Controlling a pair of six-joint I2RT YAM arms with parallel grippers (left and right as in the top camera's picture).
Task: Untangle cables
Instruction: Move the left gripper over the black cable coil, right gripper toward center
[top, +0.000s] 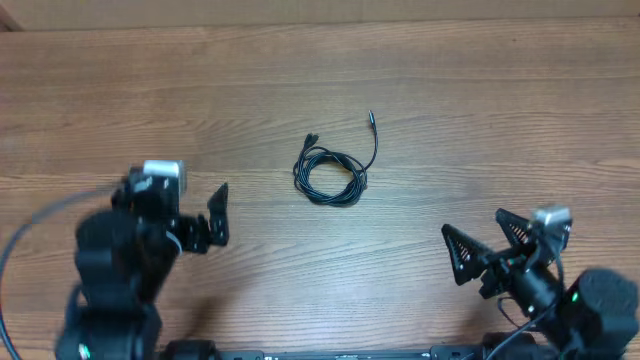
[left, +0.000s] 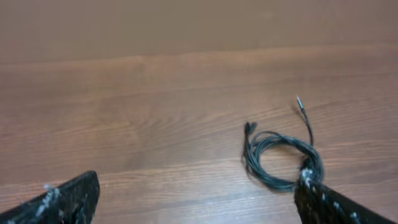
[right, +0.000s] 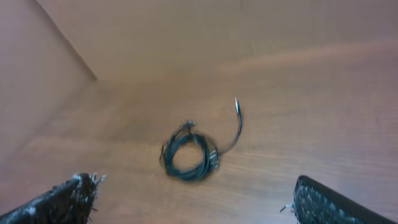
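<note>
1. The cables (top: 303, 178) lie as one small black coil at the centre of the frame on the wooden surface (top: 520, 90). Several turns rest on one another, and I cannot tell whether it is one cord or more.
2. One plug end (top: 371, 117) trails free from the coil toward the upper right. A second short end (top: 310, 138) pokes out at the coil's upper left.
3. My left end effector (top: 212, 218) sits at the lower left with its fingers spread wide, holding nothing, well apart from the coil.
4. My right end effector (top: 485, 245) sits at the lower right, likewise spread and empty, well apart from the coil.
5. I judge that nothing is untangled yet: the loops are wound together and only the two ends stand clear.
6. The whole job is left: reach in, take an end or the coil, and draw the loops apart until the cord lies open.
</note>
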